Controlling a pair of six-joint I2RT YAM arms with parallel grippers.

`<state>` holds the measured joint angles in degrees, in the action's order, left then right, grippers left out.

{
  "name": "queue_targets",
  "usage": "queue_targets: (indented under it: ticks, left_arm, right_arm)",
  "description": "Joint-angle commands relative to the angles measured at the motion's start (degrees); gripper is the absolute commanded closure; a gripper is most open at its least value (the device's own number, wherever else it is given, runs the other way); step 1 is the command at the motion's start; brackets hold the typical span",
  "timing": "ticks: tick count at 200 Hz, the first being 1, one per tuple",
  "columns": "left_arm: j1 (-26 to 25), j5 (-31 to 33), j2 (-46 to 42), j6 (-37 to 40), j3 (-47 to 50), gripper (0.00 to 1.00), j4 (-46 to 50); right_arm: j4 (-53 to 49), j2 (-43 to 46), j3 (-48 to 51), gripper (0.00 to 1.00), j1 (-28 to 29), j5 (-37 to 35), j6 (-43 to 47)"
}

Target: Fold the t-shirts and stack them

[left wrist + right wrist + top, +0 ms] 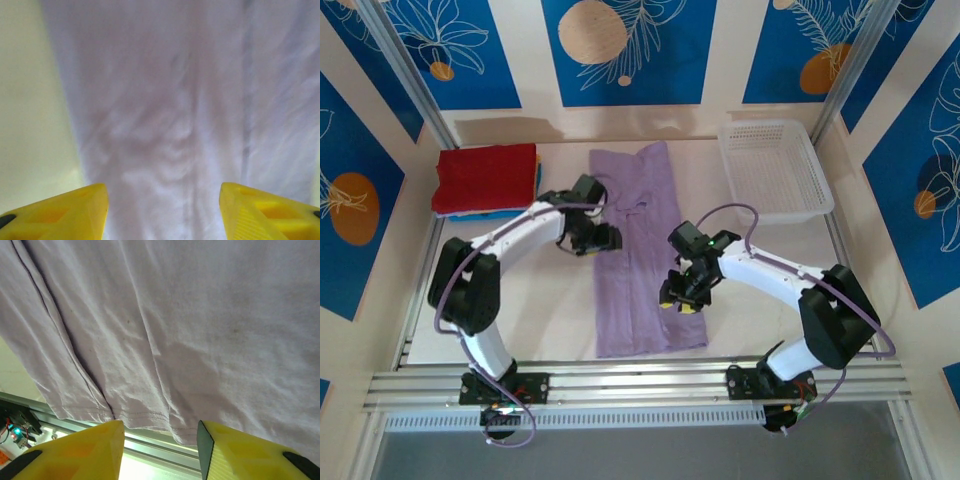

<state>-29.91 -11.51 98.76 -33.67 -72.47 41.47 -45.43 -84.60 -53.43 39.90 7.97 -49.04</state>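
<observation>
A lavender-purple t-shirt (638,250) lies folded lengthwise into a long strip down the middle of the table. My left gripper (607,240) hovers at the strip's left edge, about halfway along. In the left wrist view its yellow fingers (80,212) stand wide apart over the lavender cloth (170,125), so the left gripper (163,212) is open with nothing between them. My right gripper (675,300) hangs over the strip's right edge, nearer the bottom hem. In the right wrist view this gripper (160,445) is open just short of the hem (145,417). A stack of folded t-shirts (485,178), red on top, sits at the back left.
A white perforated basket (775,170) stands at the back right. The metal rail (630,385) runs along the table's near edge just below the shirt's hem. Bare tabletop (545,300) lies either side of the lavender strip.
</observation>
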Motion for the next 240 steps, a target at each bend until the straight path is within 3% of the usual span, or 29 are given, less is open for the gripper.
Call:
queue_targets:
  ticks: [1, 48, 96, 191, 240]
  left_arm:
    - [0.82, 1.56, -7.32, -3.56, 7.91, 0.39, -2.60]
    - [0.82, 2.04, -21.67, -6.98, 22.81, 0.39, -2.70]
    - [0.82, 1.88, -31.47, -9.81, 32.59, 0.38, -2.46]
    - [0.82, 2.44, -34.76, -10.33, 35.70, 0.38, -1.33]
    - [0.82, 2.89, -35.21, -10.54, 35.82, 0.38, -0.93]
  right_arm:
    - [3.26, -0.85, 0.52, 0.61, 3.51, 3.44, -1.73]
    - [10.66, -5.85, 0.04, 0.66, 10.26, 5.94, -5.96]
    - [12.91, -12.99, -2.92, 0.70, 13.46, 8.66, -6.29]
    - [12.35, -19.81, -6.31, 0.70, 14.08, 11.80, -5.20]
    - [12.12, -20.43, -6.86, 0.78, 14.15, 12.23, -4.66]
